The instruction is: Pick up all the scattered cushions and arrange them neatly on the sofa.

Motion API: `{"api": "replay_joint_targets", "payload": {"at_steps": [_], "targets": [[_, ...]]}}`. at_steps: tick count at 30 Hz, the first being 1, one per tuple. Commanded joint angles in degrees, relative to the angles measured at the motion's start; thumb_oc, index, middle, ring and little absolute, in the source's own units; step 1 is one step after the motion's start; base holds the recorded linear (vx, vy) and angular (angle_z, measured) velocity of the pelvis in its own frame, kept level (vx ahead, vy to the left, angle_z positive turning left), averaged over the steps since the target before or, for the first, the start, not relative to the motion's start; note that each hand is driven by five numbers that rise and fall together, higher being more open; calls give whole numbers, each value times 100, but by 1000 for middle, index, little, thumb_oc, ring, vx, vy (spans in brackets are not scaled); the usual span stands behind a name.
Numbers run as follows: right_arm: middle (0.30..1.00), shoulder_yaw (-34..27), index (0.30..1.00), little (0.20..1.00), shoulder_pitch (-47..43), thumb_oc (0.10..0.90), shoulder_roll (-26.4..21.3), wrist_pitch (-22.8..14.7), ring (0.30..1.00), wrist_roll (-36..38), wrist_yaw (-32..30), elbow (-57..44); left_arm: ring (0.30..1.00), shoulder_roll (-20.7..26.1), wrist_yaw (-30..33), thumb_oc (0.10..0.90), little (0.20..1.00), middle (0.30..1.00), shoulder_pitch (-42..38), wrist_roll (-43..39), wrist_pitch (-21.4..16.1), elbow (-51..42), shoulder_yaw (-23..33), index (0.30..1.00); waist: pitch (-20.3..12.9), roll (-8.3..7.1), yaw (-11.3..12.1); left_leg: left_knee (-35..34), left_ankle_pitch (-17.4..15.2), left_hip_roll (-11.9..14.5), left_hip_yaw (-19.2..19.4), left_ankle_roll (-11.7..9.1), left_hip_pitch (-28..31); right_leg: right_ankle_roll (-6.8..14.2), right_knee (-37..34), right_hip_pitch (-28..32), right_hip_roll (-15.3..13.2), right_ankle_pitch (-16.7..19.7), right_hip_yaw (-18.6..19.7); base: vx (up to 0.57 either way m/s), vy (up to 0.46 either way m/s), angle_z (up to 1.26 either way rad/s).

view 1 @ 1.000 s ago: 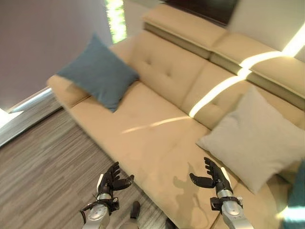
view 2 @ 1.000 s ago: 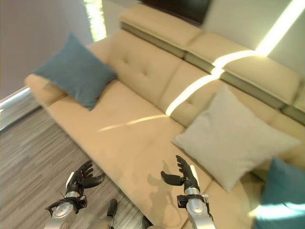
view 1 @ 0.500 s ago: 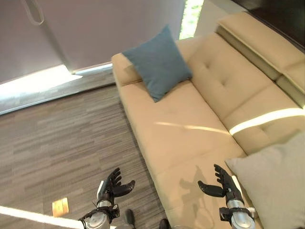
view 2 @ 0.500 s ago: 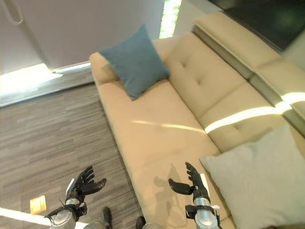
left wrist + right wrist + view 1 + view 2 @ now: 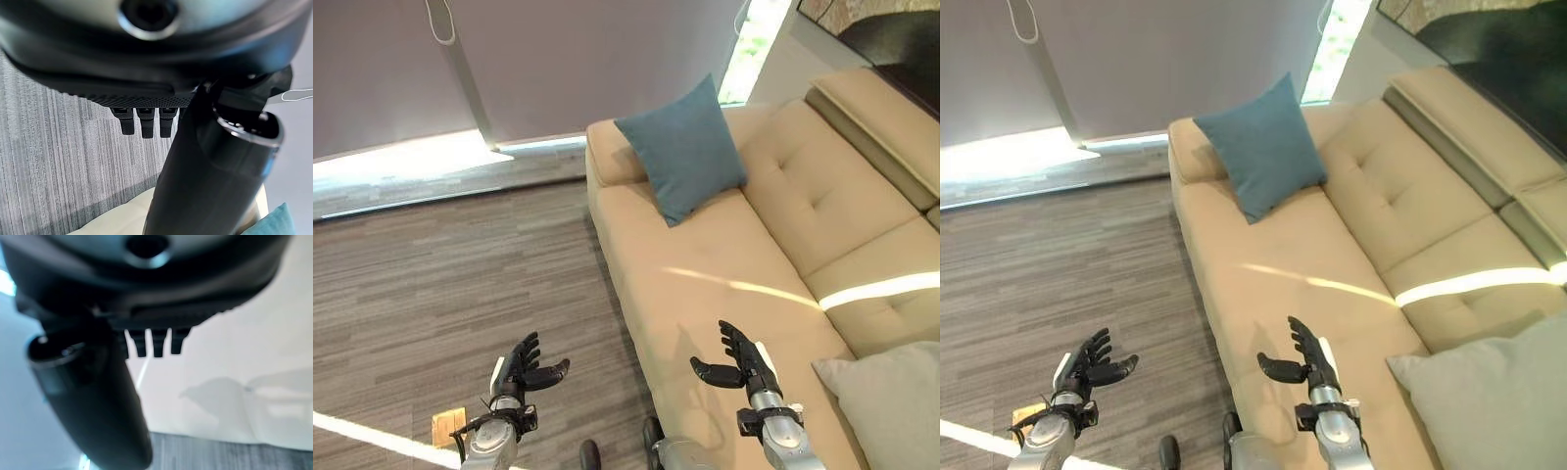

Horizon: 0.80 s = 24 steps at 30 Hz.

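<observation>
A beige sofa (image 5: 724, 264) runs from the upper middle of the head views down to the lower right. A blue cushion (image 5: 683, 149) leans upright against the sofa's arm and back, in the upper middle of the frame, with one corner pointing up. A grey cushion (image 5: 891, 406) lies on the seat at the lower right edge, partly cut by the frame. A thin stripe of sunlight crosses the seat between the two cushions.

The left robot hand (image 5: 521, 370) is in the lower left of the frame, above the wooden floor (image 5: 440, 274), well apart from the sofa. Its fingers are spread and straight, the thumb stands out to the side, and it holds nothing. In the left wrist view the fingers (image 5: 142, 122) point toward the striped floor, with the sofa edge and a blue corner past them.

The right robot hand (image 5: 741, 362) is in the lower middle-right, above the front part of the seat. Its fingers are also spread, the thumb points to the left, and the palm is empty. It is near the grey cushion but not touching it. Its shadow falls on the seat just beside it.

A small yellow-brown square (image 5: 448, 427) lies on the floor near the left robot hand. A grey roller blind (image 5: 558, 59) with a bright strip of light at its base fills the top.
</observation>
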Motion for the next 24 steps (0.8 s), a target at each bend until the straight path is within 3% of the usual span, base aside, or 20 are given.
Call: {"api": "replay_joint_targets", "payload": {"at_steps": [1,3,5,7,10,11,12,13,15,19,22,23,24], "targets": [[900,-490,900,900,27,800,-136,-479,900,61,-143,-399,900,74,-120,800,900,900,26,272,-537,-655,-34,900,-295,-165,-292,835,-1009,-167,-299,-475,61,6,-596,836,112,20,38,201,-24,96],[900,-600,900,900,136,800,-221,-513,900,70,-147,-458,900,97,-162,800,900,900,60,289,-562,-726,-12,900,-344,-162,-341,1575,-825,-31,-84,-757,-98,-113,-772,1115,43,21,-51,176,-58,83],[900,-623,900,900,115,800,-305,-522,900,132,-173,-539,900,137,-125,800,900,900,66,317,-556,-670,57,900,-226,-280,-237,3095,-567,171,96,-910,-883,-273,-954,1459,-23,-12,-11,117,-108,42],[900,-611,900,900,104,800,-317,-513,900,139,-147,-536,900,141,-121,800,900,900,76,321,-541,-648,103,900,-223,-307,-193,3197,-612,248,168,-862,-1007,-285,-958,1529,-63,-54,-37,87,-31,12],[900,-561,900,900,64,800,-357,-474,900,60,-160,-523,900,150,-86,800,900,900,152,288,-485,-577,175,900,-243,-341,-70,2612,-891,512,221,-718,-1203,-213,-978,1714,-201,-241,-39,219,109,-1],[900,-534,900,900,25,800,-366,-464,900,39,-181,-510,900,182,-17,800,900,900,183,279,-474,-571,193,900,-286,-309,-9,1961,-493,752,53,-825,-1355,-174,-939,1762,-256,-365,-35,314,219,-4],[900,-536,900,900,21,800,-373,-447,900,37,-199,-508,900,190,11,800,900,900,184,238,-483,-577,194,900,-280,-284,8,1709,-298,846,-27,-889,-1403,-172,-922,1807,-266,-438,-32,223,168,-4],[900,-536,900,900,22,800,-373,-446,900,37,-199,-508,900,190,11,800,900,900,184,237,-483,-577,193,900,-279,-288,4,1684,-283,840,-30,-892,-1388,-174,-918,1810,-270,-443,-36,144,111,-7],[900,-543,900,900,39,800,-379,-418,900,-11,-214,-518,900,189,40,800,900,900,180,131,-531,-668,178,900,-276,-228,30,1293,77,1009,-93,-1035,-1556,-122,-896,1978,-362,-583,-30,258,286,-11],[900,-563,900,900,75,800,-349,-412,900,-148,-182,-525,900,188,-53,800,900,900,157,188,-513,-670,90,900,-354,-158,-5,1100,1,867,-23,-1018,-1331,10,-735,2043,-570,-603,-66,203,299,-9],[900,-528,900,900,37,800,-213,-393,900,-179,-105,-552,900,267,-127,800,900,900,100,367,-481,-728,21,900,-332,-162,-58,1038,-254,583,76,-745,-1074,190,120,1722,-827,-282,140,195,356,-9],[900,-528,900,900,36,800,-212,-392,900,-179,-105,-552,900,268,-127,800,900,900,99,368,-481,-729,22,900,-333,-167,-48,1034,-254,578,89,-741,-1071,194,140,1708,-833,-291,155,103,197,-11],[900,-496,900,900,1,800,-197,-378,900,-196,-105,-541,900,284,-121,800,900,900,75,382,-467,-718,30,900,-306,-182,-55,1007,-308,494,124,-646,-987,224,431,1576,-898,-61,251,133,277,-4]]}}
